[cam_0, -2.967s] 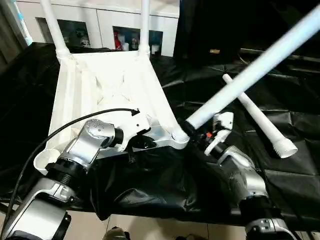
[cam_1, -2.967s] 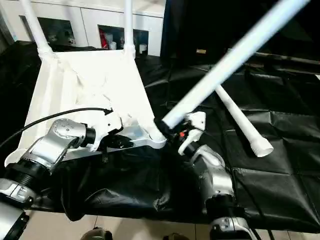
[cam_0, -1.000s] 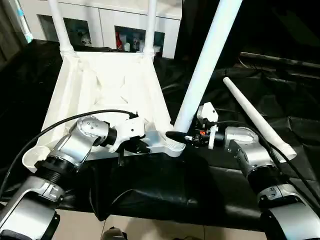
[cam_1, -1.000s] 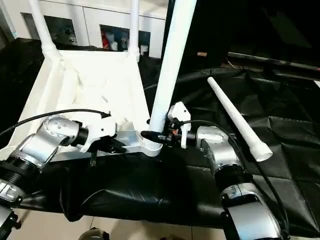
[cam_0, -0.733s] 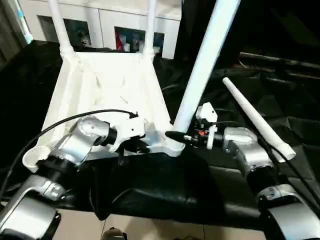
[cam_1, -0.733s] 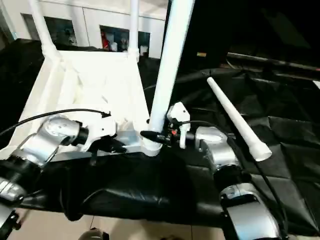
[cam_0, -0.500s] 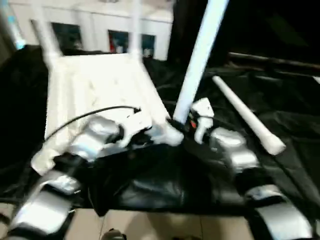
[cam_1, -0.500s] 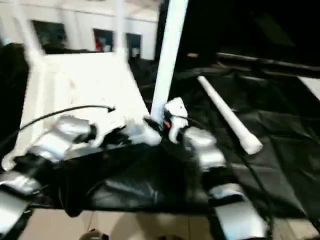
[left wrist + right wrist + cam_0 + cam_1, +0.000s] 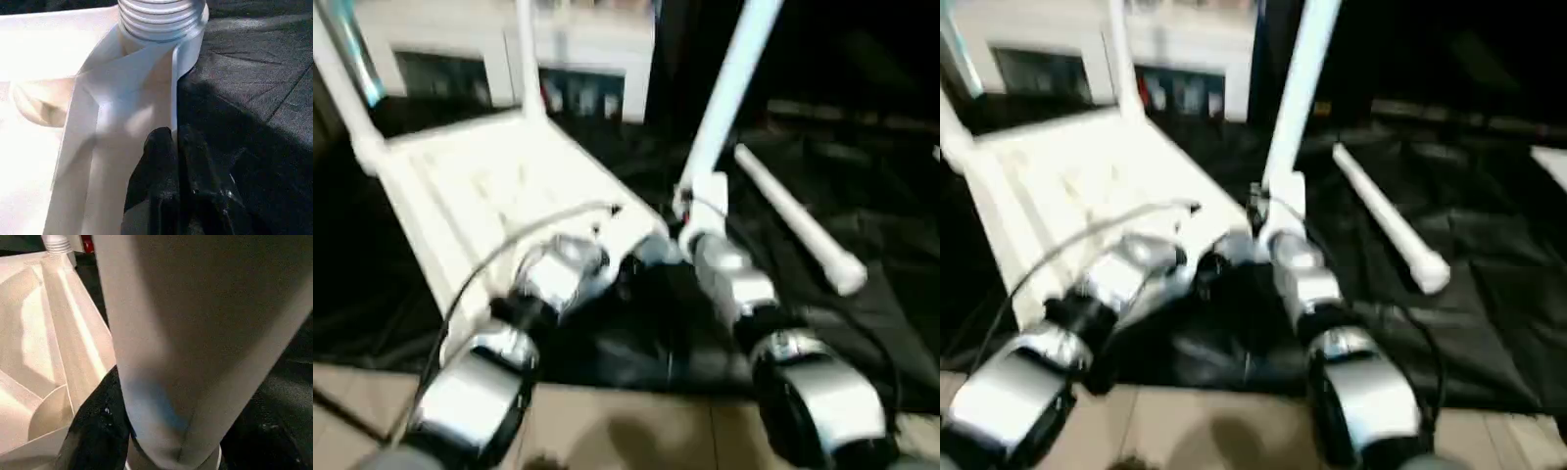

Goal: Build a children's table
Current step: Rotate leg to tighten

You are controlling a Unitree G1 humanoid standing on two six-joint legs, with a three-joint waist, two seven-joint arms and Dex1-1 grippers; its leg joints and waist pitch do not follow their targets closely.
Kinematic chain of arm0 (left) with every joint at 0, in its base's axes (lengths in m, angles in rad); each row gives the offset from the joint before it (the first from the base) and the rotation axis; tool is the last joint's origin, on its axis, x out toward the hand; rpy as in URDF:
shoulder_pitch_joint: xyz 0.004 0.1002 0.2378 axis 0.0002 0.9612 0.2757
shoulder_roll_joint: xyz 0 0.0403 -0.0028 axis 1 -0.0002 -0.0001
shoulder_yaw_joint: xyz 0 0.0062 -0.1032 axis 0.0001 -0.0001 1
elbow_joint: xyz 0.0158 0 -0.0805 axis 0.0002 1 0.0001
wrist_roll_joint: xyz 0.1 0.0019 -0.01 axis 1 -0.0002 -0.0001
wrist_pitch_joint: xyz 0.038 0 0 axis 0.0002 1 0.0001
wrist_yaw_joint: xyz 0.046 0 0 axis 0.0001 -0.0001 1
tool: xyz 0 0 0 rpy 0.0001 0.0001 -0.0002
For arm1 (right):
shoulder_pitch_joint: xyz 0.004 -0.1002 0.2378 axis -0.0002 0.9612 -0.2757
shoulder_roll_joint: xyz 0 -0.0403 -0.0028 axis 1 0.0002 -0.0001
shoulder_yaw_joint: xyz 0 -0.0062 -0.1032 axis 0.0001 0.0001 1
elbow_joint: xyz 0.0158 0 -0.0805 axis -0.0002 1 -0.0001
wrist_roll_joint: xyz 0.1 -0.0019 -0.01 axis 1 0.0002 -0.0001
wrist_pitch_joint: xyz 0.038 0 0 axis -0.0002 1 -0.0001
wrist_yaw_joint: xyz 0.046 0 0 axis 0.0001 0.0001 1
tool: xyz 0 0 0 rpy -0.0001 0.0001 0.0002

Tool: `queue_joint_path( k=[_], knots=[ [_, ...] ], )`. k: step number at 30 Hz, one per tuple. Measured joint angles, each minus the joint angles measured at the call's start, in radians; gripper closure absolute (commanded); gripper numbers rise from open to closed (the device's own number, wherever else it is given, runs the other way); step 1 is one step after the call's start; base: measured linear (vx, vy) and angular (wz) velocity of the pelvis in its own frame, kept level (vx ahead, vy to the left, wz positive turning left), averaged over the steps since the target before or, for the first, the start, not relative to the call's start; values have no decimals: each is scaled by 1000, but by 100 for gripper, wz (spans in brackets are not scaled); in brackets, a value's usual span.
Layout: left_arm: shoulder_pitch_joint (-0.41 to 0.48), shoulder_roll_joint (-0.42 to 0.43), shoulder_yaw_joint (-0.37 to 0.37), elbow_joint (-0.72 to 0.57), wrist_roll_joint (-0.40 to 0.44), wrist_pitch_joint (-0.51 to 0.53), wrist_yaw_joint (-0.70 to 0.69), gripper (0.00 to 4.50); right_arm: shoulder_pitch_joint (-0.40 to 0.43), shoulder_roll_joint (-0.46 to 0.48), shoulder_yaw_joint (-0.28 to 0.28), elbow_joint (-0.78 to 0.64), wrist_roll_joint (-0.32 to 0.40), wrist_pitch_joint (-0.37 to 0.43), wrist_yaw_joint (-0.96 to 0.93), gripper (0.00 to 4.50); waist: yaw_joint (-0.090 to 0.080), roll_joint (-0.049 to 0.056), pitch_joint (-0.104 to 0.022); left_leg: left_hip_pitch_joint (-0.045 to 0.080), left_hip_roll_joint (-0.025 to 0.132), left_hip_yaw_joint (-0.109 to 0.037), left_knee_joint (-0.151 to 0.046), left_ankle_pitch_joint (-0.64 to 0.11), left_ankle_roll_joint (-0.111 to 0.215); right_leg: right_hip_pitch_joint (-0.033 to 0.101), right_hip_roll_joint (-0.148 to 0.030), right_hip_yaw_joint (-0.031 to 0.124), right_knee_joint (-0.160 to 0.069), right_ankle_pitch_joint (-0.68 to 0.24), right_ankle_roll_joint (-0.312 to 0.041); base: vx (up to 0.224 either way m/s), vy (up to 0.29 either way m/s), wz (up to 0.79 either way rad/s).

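The white table top [image 9: 499, 186] lies upside down on the black cloth, with two legs [image 9: 533, 59] standing in its far corners. A third leg [image 9: 724, 88] rises steeply from the near right corner socket. My right gripper [image 9: 683, 211] is shut on the leg's base, and a black finger [image 9: 98, 431] shows on each side of the leg [image 9: 195, 333]. My left gripper [image 9: 177, 139] is shut on the top's rim [image 9: 142, 83], just short of the threaded leg end [image 9: 161, 17] in that socket. The fourth leg [image 9: 793, 220] lies loose on the cloth to the right.
A white glass-door cabinet [image 9: 578, 59] stands behind the work. The black cloth [image 9: 862, 196] covers the surface and hangs over its near edge above light floor [image 9: 607, 431]. A black cable [image 9: 509, 255] arcs over my left forearm.
The leg in my right gripper has swung from a strong lean to the right to nearly upright in the corner socket. The head camera has shifted, so the whole picture moved.
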Motion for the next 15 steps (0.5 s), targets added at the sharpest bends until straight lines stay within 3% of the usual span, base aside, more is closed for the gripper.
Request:
queue_joint_path(
  k=[4,15],
  knots=[
    [-10,-1,1,12,0,5,0,450,-9,7,-9,10,-8,0,-16,259,0,1,-1,0,-1,3,-22,0,0,9,0,-4,-21,0,1,0,0,0],
    [-10,0,1,13,0,0,0,450,-24,6,-26,26,-18,0,-2,259,-8,2,0,-1,-1,5,-23,0,0,9,0,-2,-24,0,1,0,0,0]
  ],
)
